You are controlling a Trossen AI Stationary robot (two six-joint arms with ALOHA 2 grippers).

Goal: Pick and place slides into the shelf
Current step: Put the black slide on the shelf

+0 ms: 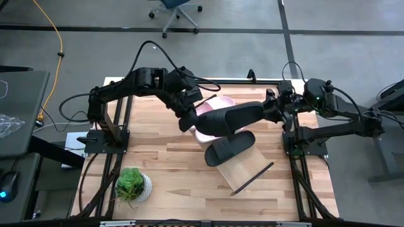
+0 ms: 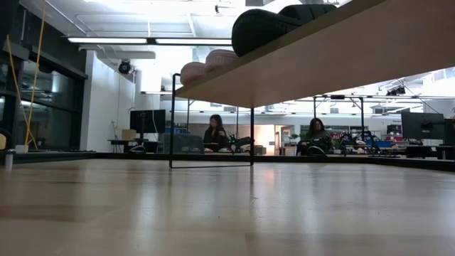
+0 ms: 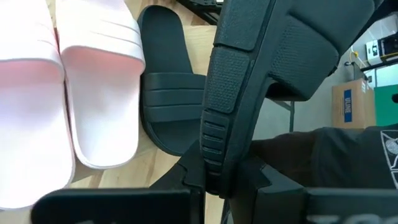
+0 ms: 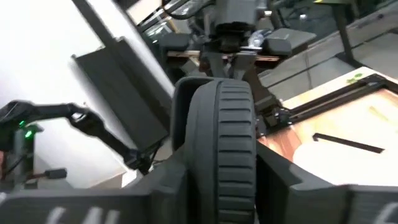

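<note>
The one readable text is on a brown cardboard box with a blue label in the room's background, seen in the left wrist view: white letters running sideways along its face that appear to read "ULINE", though they are small and not fully certain. A white printed mark shows on dark fabric (image 3: 390, 148) at that view's edge, too cropped to read. Screens and signs far off in the low view are too small to make out.
</note>
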